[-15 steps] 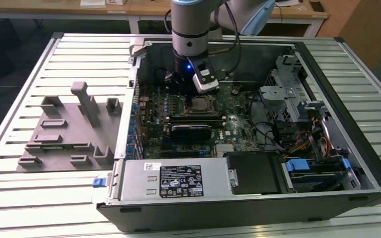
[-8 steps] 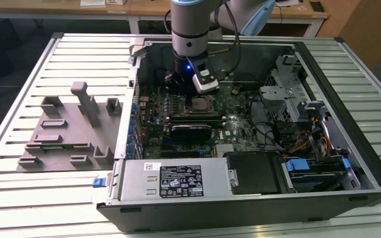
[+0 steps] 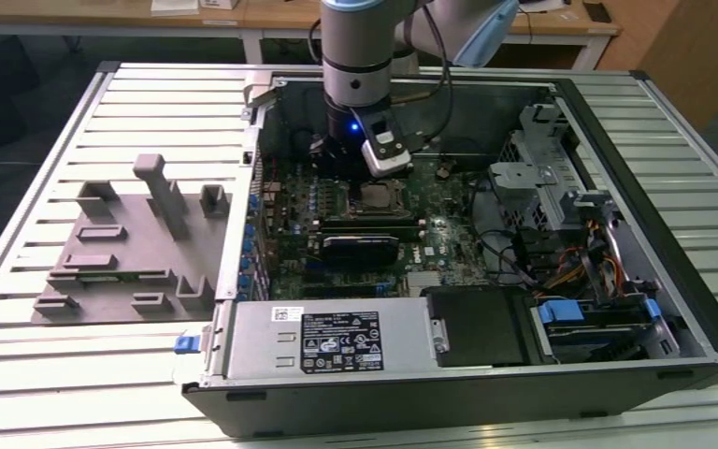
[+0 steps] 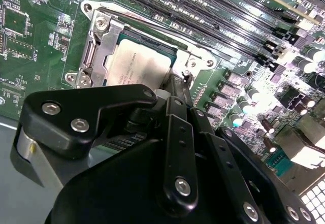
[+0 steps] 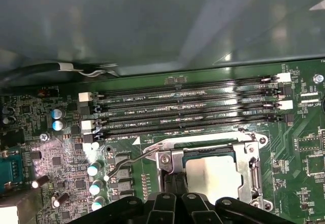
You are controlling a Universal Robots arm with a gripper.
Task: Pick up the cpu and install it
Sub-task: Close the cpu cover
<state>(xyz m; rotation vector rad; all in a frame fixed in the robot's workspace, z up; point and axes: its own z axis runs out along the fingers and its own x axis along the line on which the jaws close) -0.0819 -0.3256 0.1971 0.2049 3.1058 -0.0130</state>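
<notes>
**The cpu [image 5: 218, 176] is seated flat in its socket, just beside and below the closed pincer [image 5: 176, 183].**

A silver-grey square top with a thin pale edge is shown, lightly printed and enclosed on all sides by the metal socket frame [image 5: 251, 165]. The pincer is drawn shut with nothing held, its tip poised by the frame's near edge. Memory slots [image 5: 188, 112] are ranged beyond the socket. Capacitors [image 5: 94, 188] are clustered to one side. Open room is left above the motherboard [image 5: 299, 132], bounded by the computer case [image 3: 621, 122] walls.

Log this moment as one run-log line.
step: install | cpu: lying inside socket frame on motherboard | hand: low over cpu edge | contact: cannot tell
</notes>
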